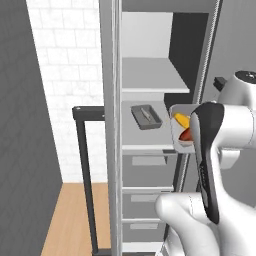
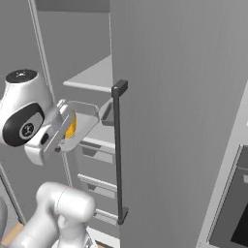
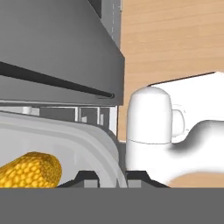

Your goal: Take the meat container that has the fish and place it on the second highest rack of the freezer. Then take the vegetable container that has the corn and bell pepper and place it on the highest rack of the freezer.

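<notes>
One tray's done: the fish box (image 1: 146,116) sits on the 2nd shelf (image 1: 131,135). Your gripper (image 3: 111,177) pinches the veg box (image 1: 178,131) rim w/ corn (image 1: 181,120) and pepper (image 1: 185,135), level w/ that shelf. Lift to top shelf (image 1: 150,75), or it bumps the edge and spills.

I see the freezer (image 1: 150,125) standing open straight ahead at twelve o'clock, its door (image 2: 184,121) swung out at about two o'clock of my arm. Inside, the highest rack (image 1: 150,75) sits above a second shelf (image 1: 145,137), with the drawers (image 1: 147,172) stacked below that. On the second shelf lies the meat container (image 1: 146,116) with the fish (image 1: 145,114) in it. At three o'clock of that tray, just in front of the shelf edge, I hold the vegetable container (image 1: 176,131) in the gripper (image 3: 111,176), its rim between my jaws. In it the corn (image 1: 181,120) lies above the bell pepper (image 1: 186,135)
</notes>
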